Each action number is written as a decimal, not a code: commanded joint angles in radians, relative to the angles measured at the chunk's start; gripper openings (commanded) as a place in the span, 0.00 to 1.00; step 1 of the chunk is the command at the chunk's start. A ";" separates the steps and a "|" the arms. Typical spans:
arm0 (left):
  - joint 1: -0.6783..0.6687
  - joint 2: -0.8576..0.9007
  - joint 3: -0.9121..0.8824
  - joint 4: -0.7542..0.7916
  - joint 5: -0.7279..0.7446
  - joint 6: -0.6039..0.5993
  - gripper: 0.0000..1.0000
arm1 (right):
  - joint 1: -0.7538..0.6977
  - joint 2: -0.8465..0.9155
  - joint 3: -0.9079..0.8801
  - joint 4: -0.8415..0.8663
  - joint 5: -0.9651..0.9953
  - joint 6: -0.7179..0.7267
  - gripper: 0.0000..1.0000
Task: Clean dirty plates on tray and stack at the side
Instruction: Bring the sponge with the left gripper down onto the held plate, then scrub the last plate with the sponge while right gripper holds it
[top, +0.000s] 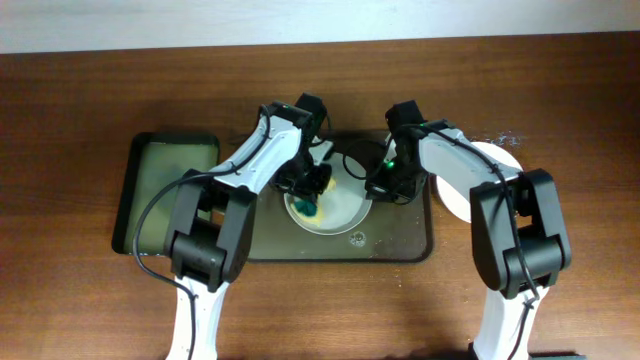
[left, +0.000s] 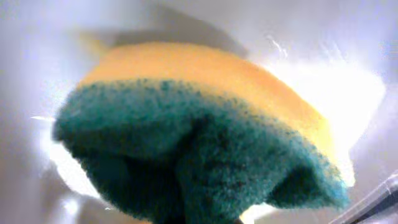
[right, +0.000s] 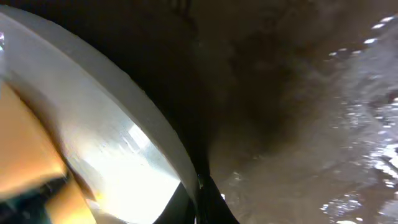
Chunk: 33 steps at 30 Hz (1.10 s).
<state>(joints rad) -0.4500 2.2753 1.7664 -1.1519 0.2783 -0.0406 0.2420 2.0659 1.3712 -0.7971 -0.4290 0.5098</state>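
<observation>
Overhead showed scrubbing under way: left gripper (top: 308, 200) clenched the sponge (top: 306, 209) on a plate (top: 340, 214) in the tray (top: 400, 248), right gripper (top: 384, 188) pinched its rim; the next wipe probably called for steady pressure.

The sponge (left: 199, 137) is filling the left wrist view, spilling past its bottom edge and hiding whatever is holding it. Right of the sponge, the plate (right: 124, 130) is blurring and running off-frame
</observation>
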 joint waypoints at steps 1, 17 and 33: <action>-0.010 0.033 -0.008 -0.028 0.182 0.149 0.00 | -0.021 0.019 -0.010 0.002 0.014 -0.001 0.04; -0.056 0.047 -0.011 0.361 -0.442 -0.445 0.00 | -0.020 0.019 -0.010 -0.010 0.014 -0.001 0.04; -0.051 0.047 -0.008 0.407 -0.874 -0.376 0.00 | -0.020 0.019 -0.010 -0.017 0.018 -0.009 0.04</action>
<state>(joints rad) -0.5457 2.2837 1.7641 -0.7105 -0.2859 -0.4538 0.2295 2.0659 1.3712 -0.7864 -0.4324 0.5014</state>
